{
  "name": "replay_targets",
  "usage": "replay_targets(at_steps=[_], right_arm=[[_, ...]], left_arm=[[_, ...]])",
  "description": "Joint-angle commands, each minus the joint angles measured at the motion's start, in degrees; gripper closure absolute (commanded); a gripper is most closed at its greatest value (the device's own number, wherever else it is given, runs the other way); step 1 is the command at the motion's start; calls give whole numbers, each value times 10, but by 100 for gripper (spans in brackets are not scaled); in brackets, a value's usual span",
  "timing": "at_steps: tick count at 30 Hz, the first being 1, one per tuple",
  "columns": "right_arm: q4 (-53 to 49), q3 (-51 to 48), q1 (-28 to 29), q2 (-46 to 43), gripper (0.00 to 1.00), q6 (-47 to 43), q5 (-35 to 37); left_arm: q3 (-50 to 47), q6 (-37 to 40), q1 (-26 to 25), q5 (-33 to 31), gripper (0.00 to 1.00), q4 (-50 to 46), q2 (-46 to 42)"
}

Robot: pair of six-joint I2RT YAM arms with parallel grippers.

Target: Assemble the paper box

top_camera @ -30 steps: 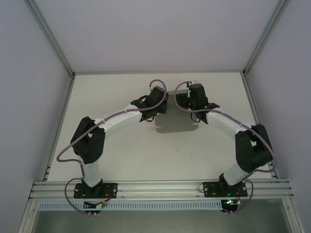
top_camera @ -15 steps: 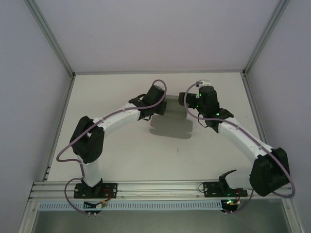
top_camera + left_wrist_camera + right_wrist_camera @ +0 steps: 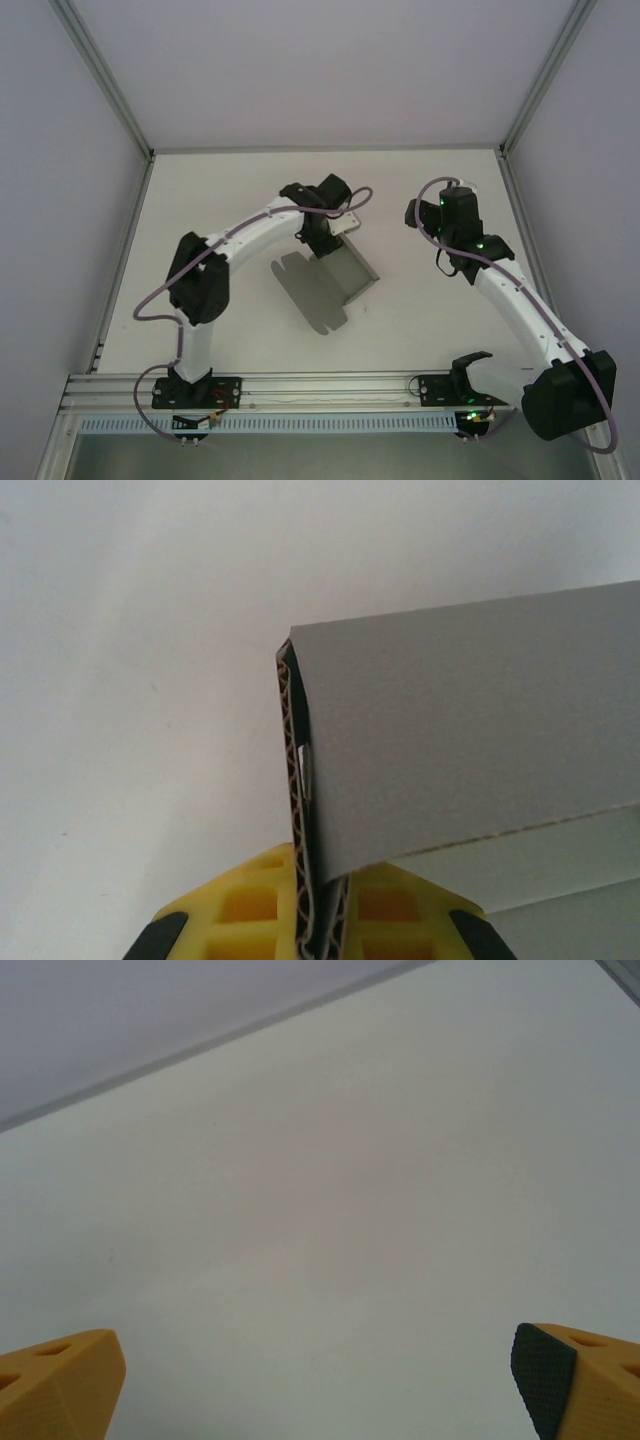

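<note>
Here, the paper box [image 3: 322, 290] was a grey cardboard piece, not yet a closed box. Seen from the top camera, it reached from the middle of the table [image 3: 230, 200] back toward the far side, with its long axis skewed to the table edges. We saw a broad panel facing up, with rounded tabs along its near-left edge and another panel folded up along its right side.

Its far end met the left gripper [image 3: 333, 225], which came at it from above. In the left wrist view the jaws were clamped on the box's edge: the yellow fingers [image 3: 250, 912] pressed from either side on a doubled layer of cardboard, whose corrugated core showed edge-on between them. From that pinched edge the grey panel ran up and off to the right, well clear of the white surface behind it.

The right gripper [image 3: 452, 195] stood well apart from the box, over the far right part of the table, touching nothing. In the right wrist view its jaws were wide apart, with one yellow fingertip [image 3: 60, 1380] in each lower corner and bare table between them.
</note>
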Motion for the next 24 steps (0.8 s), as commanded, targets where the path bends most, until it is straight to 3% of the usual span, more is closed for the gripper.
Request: replay_targets(at_steps=[1,13,24], right_arm=[[-20,-6,-9,-2,0,4,7],[-10,-21,-31,10,0,8,-2],[3,-35,-42,5,0,6,-7]], left_arm=[[15,11,-18,-80,100,-76,47],[149,-39,-41,-216,98,-120,229],[151,-60,-43,-241,86,-83,288]])
